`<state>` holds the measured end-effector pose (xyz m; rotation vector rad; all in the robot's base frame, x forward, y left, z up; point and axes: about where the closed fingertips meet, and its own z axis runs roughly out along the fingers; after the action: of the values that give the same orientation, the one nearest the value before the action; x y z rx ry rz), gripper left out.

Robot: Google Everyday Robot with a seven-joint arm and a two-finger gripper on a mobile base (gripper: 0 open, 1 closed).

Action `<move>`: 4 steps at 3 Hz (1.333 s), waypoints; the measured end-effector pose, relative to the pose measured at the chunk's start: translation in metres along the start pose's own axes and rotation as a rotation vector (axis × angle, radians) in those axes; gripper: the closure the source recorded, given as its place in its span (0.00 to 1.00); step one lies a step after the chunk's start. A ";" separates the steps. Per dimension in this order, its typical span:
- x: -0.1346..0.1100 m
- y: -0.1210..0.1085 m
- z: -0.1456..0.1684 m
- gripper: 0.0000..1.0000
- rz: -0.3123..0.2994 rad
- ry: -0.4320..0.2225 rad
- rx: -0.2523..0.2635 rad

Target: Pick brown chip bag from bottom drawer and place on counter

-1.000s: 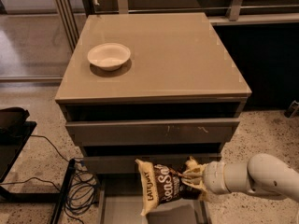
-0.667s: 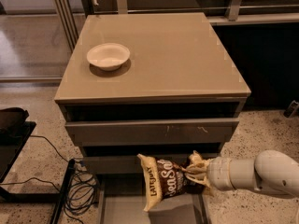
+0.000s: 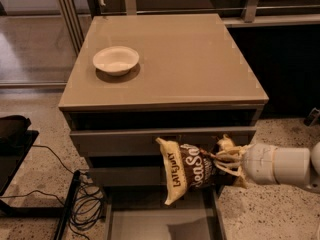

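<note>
I am gripping the brown chip bag in my hand, fingers pinched shut on the edge nearest my wrist; the bag is hanging out beyond my fingertips to the left, its long axis running roughly up and down; it is dangling in front of the drawer fronts and seems clear of the bottom drawer, which is lying open below my hand; the counter is lying above my hand and farther back, its front edge higher than the bag's top corner; I am judging that I need to rise well up before going inward; a bowl is sitting up there, off to the left.
</note>
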<state>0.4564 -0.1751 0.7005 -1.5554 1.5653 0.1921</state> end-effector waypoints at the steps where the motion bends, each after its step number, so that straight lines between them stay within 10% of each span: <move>1: -0.031 -0.034 -0.045 1.00 -0.049 -0.005 0.050; 3: -0.133 -0.101 -0.107 1.00 -0.163 -0.032 0.109; 4: -0.134 -0.101 -0.106 1.00 -0.165 -0.033 0.110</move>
<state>0.4685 -0.1682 0.8986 -1.5777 1.3907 0.0392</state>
